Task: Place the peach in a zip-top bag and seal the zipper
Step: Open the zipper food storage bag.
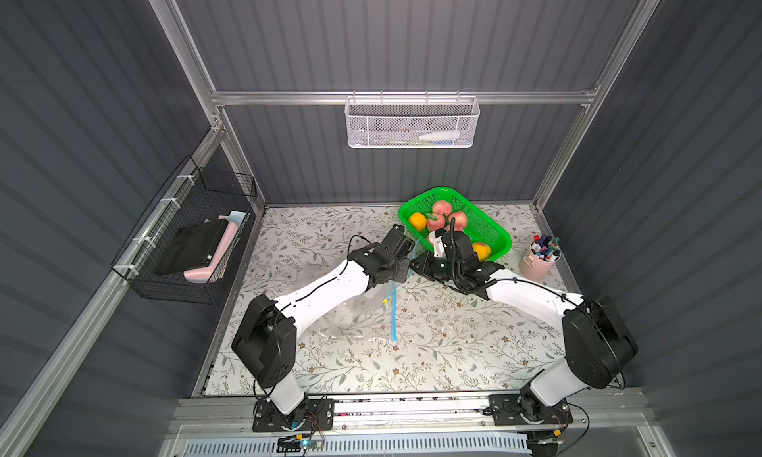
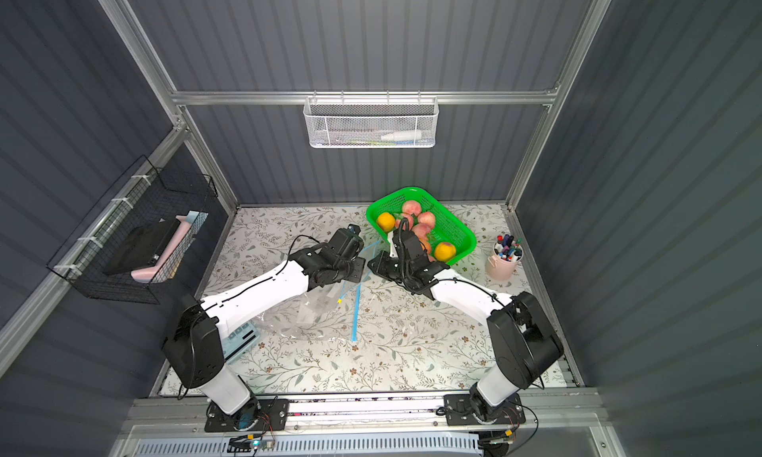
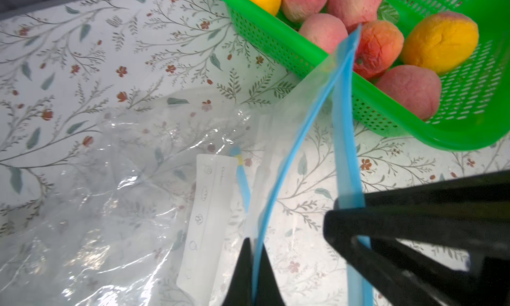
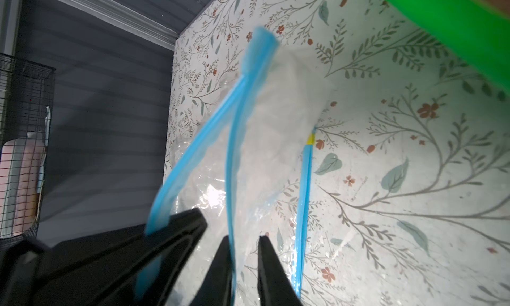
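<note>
**Top views.** Both arms meet over the table [image 1: 313, 228] beside the green basket [image 1: 497, 233]. The zip-top bag [image 1: 354, 310] trails from their tips towards the robot, and its mouth is lifted next to the basket rim. The peaches [image 1: 442, 207] are in the basket, not in the bag, with yellow fruits [image 1: 417, 221] among them. The right arm stands against the basket and is judged the nearer one for a pick. A pink cup of pens [image 1: 540, 261] stands well apart.

**Left wrist.** The left pincer [image 3: 255, 252] is clamped on one blue zipper lip [image 3: 289, 152]. This lip runs lengthwise away from the pincer to the basket rim [image 3: 455, 141]. The nearest peach [image 3: 411, 93] lies just beyond that rim. The mouth gapes only as a thin wedge.

**Right wrist.** The fingers of the right pincer [image 4: 244, 238] stand a narrow gap apart. The other lip [image 4: 230, 166] hangs between them against one finger, and no firm clamp is evident. A second blue strip with a yellow tab [image 4: 310, 139] lies flat on the table beneath.

**Obstructions.** The basket wall stands between the mouth and the fruit. The peaches are packed close, and the pincers nearly touch, which leaves little clearance.
</note>
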Motion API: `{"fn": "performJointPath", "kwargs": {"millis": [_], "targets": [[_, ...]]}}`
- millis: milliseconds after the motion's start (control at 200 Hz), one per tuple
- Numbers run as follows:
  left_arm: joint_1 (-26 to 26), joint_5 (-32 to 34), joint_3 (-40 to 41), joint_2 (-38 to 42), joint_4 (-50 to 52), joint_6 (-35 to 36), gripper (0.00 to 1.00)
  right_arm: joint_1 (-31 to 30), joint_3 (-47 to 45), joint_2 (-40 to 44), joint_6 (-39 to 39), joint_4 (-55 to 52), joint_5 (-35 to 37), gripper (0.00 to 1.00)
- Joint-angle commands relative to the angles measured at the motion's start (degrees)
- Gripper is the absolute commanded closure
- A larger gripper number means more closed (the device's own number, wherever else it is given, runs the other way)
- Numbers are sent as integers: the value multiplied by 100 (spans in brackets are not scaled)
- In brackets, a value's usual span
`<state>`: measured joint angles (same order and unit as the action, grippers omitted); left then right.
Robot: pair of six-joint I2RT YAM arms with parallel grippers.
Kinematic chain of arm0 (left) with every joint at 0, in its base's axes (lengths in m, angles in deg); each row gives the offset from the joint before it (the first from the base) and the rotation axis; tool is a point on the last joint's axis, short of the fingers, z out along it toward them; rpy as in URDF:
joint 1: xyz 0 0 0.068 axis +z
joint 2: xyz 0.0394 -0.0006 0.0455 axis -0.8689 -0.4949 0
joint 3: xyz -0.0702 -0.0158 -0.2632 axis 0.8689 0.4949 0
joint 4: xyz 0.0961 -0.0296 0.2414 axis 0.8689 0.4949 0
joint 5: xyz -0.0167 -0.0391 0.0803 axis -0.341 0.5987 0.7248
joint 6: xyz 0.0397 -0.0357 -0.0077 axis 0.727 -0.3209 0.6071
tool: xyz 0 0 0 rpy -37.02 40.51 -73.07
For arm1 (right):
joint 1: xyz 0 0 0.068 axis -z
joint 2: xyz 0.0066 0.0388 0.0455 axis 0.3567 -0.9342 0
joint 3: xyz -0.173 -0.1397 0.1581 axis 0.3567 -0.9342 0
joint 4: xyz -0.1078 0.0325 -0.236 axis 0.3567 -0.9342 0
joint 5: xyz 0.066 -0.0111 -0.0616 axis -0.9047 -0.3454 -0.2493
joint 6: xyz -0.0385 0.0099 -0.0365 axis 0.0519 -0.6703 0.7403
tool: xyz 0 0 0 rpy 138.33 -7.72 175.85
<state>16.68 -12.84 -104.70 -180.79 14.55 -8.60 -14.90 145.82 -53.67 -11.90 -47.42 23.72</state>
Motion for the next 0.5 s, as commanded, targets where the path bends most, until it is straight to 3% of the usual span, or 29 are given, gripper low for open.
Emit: {"fn": "performJointPath", "kwargs": {"millis": [0,250,495], "targets": [[23,853,-184,369,294,-90,97,-42,60,79,234,-293,457,75],[19,1906,-508,645,510,-399,99,-53,386,-131,419,-924,1257,76],[26,1713,-328,725,342,-585,100,-47,553,-426,587,-945,1404,76]]}}
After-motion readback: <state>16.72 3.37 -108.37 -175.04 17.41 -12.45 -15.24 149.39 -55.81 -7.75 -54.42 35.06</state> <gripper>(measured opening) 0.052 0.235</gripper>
